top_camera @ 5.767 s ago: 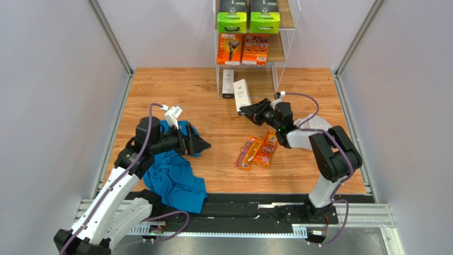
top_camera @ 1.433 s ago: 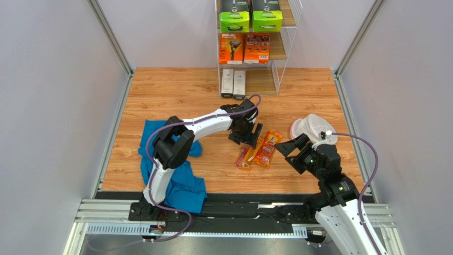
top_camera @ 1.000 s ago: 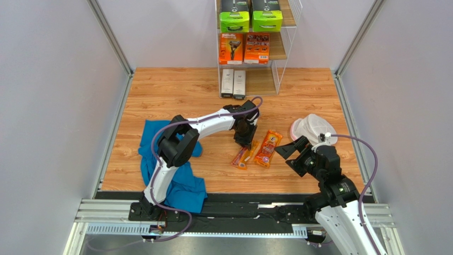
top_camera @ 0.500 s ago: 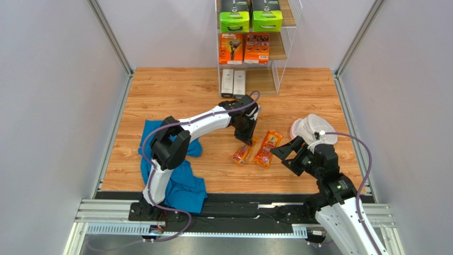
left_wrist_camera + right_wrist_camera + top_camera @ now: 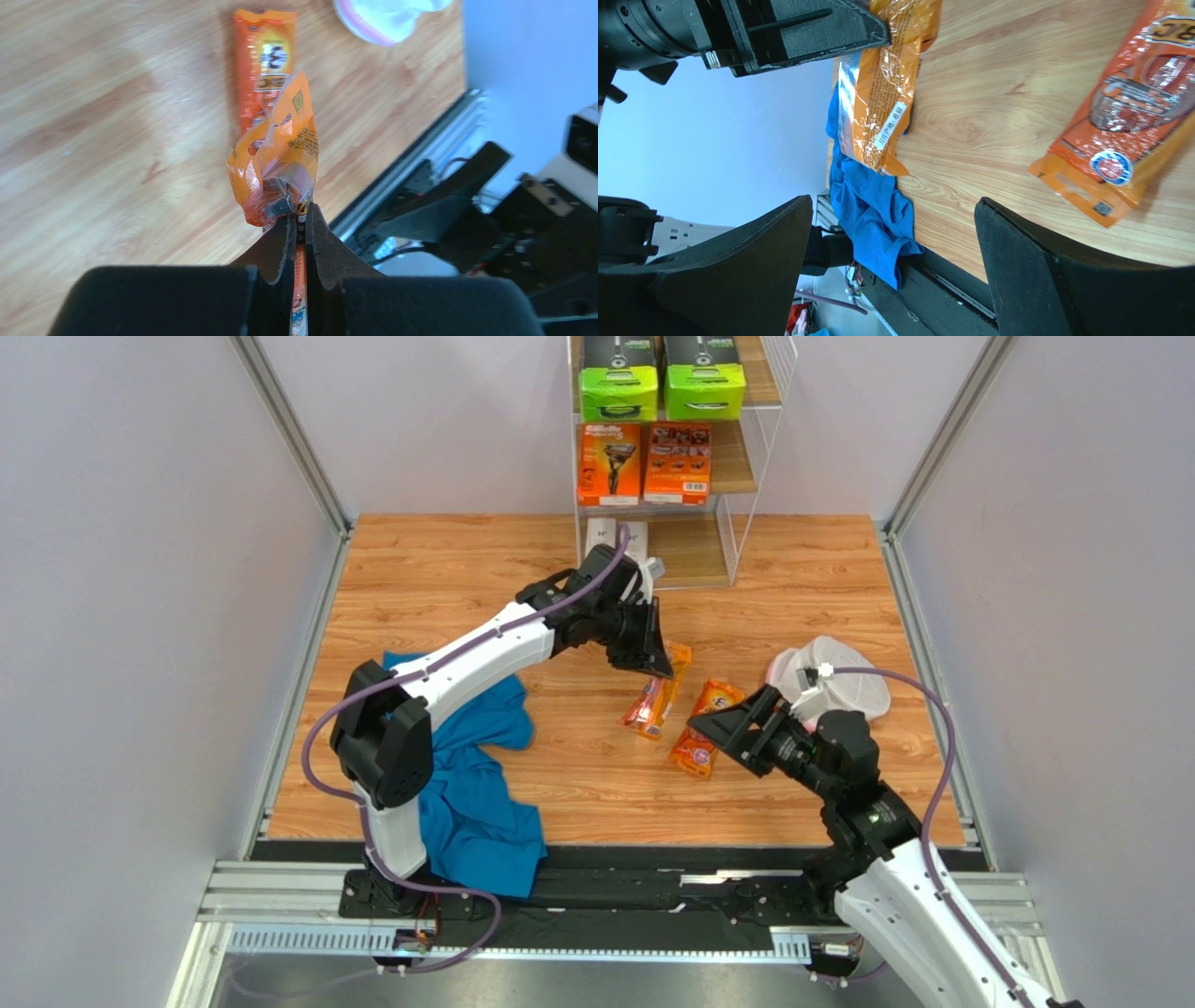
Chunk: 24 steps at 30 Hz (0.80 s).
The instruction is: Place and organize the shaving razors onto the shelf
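Now: 1 blister pack [image 5: 275,168] aloft; shelf [image 5: 732,465] nearly stocked.
Jaws of left gripper [image 5: 298,220] pinched tight on its thin edge, so it dangles clear of the table [image 5: 463,574]; 2nd orange pack [image 5: 704,724] lies flat, right gripper [image 5: 739,731] gaping well above the table, likely to take the dangling pack next; shelved: 2 green-ended boxes [image 5: 657,389], 2 orange boxes [image 5: 643,465].

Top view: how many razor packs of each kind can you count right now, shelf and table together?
Black boxes with green ends: 2, on the shelf
Orange boxes: 2, on the shelf
Orange blister packs: 2, one in the left gripper, one on the table
Slim white boxes: mostly behind the left arm, cannot count
Total countable: 6
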{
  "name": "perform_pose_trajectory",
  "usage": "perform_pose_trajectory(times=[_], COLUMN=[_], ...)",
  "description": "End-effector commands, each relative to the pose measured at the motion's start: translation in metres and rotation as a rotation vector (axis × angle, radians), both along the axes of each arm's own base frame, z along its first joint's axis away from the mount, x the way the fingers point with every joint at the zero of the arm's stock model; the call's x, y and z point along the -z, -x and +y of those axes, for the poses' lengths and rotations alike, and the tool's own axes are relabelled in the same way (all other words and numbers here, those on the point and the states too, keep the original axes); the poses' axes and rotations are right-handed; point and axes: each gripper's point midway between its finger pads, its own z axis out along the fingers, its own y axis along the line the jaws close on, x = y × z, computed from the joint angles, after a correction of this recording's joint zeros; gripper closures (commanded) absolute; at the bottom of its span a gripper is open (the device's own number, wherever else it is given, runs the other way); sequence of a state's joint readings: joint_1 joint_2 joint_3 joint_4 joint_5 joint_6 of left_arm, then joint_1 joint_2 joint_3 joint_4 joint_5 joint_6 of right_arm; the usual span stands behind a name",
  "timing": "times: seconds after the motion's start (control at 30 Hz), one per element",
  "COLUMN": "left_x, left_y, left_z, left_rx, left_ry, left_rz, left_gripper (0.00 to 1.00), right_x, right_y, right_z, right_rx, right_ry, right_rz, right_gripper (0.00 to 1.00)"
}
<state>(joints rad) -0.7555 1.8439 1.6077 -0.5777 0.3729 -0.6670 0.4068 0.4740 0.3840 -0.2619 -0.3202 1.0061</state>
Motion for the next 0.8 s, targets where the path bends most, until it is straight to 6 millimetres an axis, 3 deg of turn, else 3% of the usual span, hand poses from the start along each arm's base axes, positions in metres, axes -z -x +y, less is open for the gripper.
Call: perform_pose_trajectory(times=[0.0, 0.1, 0.23, 0.43, 0.53, 0.57, 0.77], left_x=[-0.045, -0.055, -0.062, -0.068, -0.067, -0.064, -0.052], left_y=[0.010, 0.013, 0.018, 0.031, 0.036, 0.038, 0.039], left_z=[-0.019, -0.020, -0.018, -0.018, -0.017, -0.015, -0.007], left_rx=[0.027, 0.041, 0.054, 0.088, 0.094, 0.092, 0.078], left_ry=[0.196, 0.227, 0.246, 0.305, 0.321, 0.316, 0.298], left_rz=[0.031, 0.027, 0.025, 0.049, 0.064, 0.068, 0.069], left_gripper=[1.00, 1.00, 1.00, 1.00, 1.00, 1.00, 1.00], right_x=[-0.030, -0.036, -0.022, -0.022, -0.029, -0.033, -0.039], right_y=[-0.013, -0.016, -0.026, -0.036, -0.038, -0.038, -0.037], right_z=[0.021, 0.035, 0.048, 0.050, 0.052, 0.053, 0.055], right_rx=[-0.026, -0.052, -0.060, -0.034, -0.033, -0.039, -0.051], right_ry=[-0.074, -0.078, -0.053, -0.059, -0.088, -0.097, -0.107], right_rz=[-0.112, -0.133, -0.092, -0.097, -0.123, -0.135, -0.159], right_gripper=[0.11, 0.12, 0.16, 0.33, 0.45, 0.56, 0.94])
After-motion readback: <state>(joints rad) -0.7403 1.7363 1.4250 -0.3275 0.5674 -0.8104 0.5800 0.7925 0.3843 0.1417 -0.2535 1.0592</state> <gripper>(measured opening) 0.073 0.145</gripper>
